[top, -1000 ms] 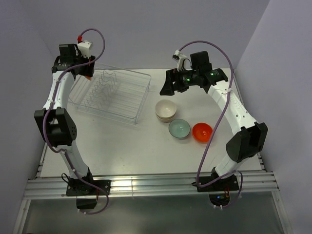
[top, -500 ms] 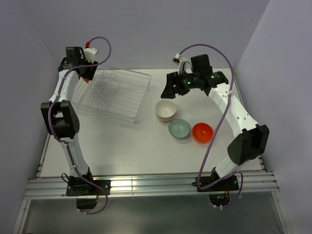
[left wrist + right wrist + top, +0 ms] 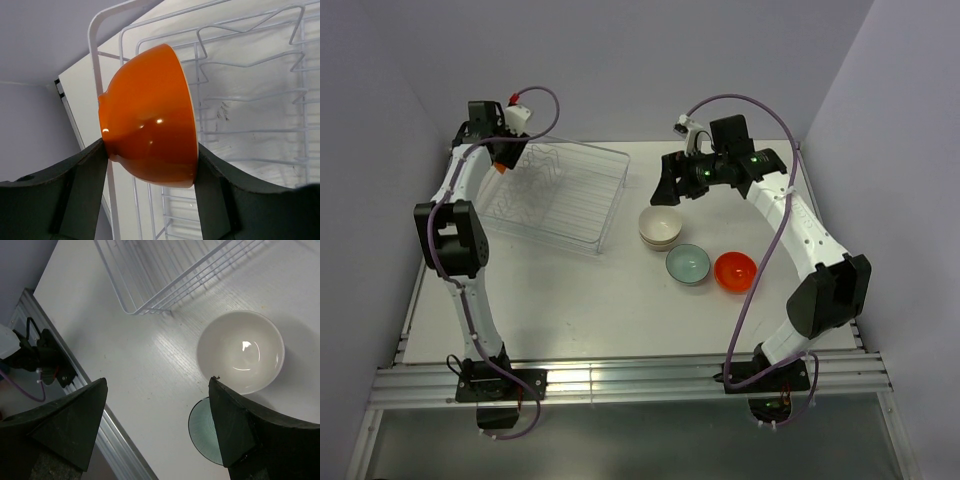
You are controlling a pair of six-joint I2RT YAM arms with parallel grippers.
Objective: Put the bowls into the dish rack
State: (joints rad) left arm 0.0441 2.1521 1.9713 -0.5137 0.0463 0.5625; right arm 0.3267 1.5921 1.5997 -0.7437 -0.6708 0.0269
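An orange bowl [image 3: 150, 115] lies on its side between my left gripper's [image 3: 150, 150] fingers, which are shut on its base and rim. It hangs over the far left corner of the dish rack [image 3: 612, 200], above the white wires [image 3: 250, 90]. In the top view the left gripper [image 3: 500, 160] is at that corner. My right gripper [image 3: 666, 186] stands open above the table, just behind a cream bowl [image 3: 660, 225] [image 3: 241, 351] that seems stacked on another. A teal bowl [image 3: 688, 264] [image 3: 200, 432] and a second orange bowl [image 3: 735, 270] sit in front of it.
The rack's near corner [image 3: 150, 295] shows at the top of the right wrist view. The table's metal front rail [image 3: 620, 380] runs along the near edge. Grey walls close in the back and both sides.
The left arm has lowered the orange bowl over the rack's far left corner. The right gripper has shifted only slightly and stays open.
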